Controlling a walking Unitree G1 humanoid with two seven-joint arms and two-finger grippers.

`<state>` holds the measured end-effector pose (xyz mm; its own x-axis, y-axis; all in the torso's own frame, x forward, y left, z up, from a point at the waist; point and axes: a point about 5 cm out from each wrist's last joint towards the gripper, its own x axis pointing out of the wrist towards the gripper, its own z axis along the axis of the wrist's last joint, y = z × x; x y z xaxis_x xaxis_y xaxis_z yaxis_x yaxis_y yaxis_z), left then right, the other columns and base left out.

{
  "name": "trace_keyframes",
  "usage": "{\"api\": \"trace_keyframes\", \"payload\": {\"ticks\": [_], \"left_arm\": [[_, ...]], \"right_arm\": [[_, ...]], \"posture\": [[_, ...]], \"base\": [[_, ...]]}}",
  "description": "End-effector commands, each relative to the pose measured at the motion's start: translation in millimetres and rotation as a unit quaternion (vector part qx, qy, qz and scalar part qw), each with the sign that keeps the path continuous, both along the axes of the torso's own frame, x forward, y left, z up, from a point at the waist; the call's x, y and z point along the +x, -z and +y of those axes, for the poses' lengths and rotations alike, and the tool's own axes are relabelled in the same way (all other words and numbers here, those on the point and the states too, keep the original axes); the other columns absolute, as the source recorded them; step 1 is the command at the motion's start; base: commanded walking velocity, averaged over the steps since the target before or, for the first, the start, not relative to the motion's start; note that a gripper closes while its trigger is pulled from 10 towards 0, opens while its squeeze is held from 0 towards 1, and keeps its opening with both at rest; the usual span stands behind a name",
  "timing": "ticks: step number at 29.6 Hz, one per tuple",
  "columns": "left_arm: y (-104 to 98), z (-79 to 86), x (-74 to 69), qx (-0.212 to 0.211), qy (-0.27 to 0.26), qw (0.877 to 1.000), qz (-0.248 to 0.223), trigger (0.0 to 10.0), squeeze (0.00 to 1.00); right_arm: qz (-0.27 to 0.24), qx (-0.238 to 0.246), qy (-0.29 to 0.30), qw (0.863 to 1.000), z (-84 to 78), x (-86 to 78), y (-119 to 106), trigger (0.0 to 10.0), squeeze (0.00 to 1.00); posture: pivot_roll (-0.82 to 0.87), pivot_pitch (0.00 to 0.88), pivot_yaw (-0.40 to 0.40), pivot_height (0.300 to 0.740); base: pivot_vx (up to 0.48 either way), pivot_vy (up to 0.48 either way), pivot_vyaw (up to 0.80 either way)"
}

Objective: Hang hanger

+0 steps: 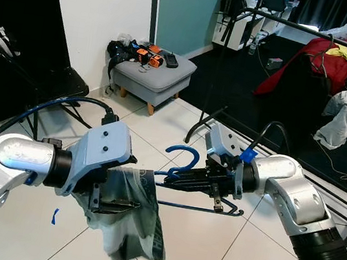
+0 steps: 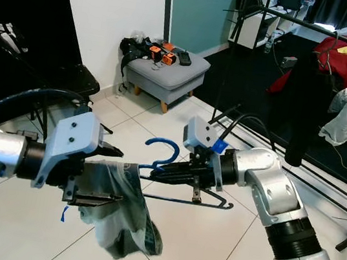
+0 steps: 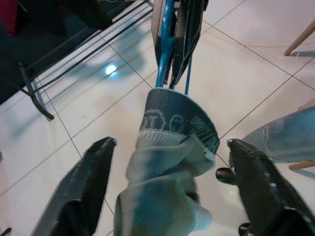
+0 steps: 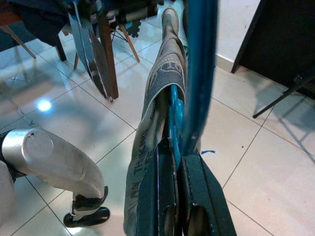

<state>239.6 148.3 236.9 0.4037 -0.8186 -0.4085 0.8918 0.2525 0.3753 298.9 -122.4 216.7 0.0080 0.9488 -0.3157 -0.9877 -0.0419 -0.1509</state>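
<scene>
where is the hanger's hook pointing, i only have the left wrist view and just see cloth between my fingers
Observer: The blue hanger has its hook curving upward, near the right gripper.
Operator: is the right gripper holding it
Observer: Yes, shut on the hanger near the hook, holding it roughly level.
Operator: where's the rail
Observer: The black clothes rack stands ahead and to the robot's right, with clothes on it.
</scene>
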Motion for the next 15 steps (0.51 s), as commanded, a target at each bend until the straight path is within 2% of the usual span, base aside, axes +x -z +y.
{"api": "trace_keyframes", "payload": {"ticks": [1,15], "left_arm": [[6.4,-3.1,-2.8,0.003,0.009,1.000,0.021,0.0,0.00],[11.3,-5.7,0.0,0.001,0.004,1.000,0.028,0.0,0.00]], "right_arm": [[0.002,0.001,-0.016,1.000,5.8,-4.3,1.6,10.0,0.00],[-0.005,-0.001,-0.019,1.000,7.2,-5.4,-1.0,10.0,0.00]], "posture": [[-0.05,0.019,0.010,0.740],[-0.05,0.017,0.012,0.740]], "base": [[0.000,0.000,0.00],[0.000,0.000,0.00]]}}
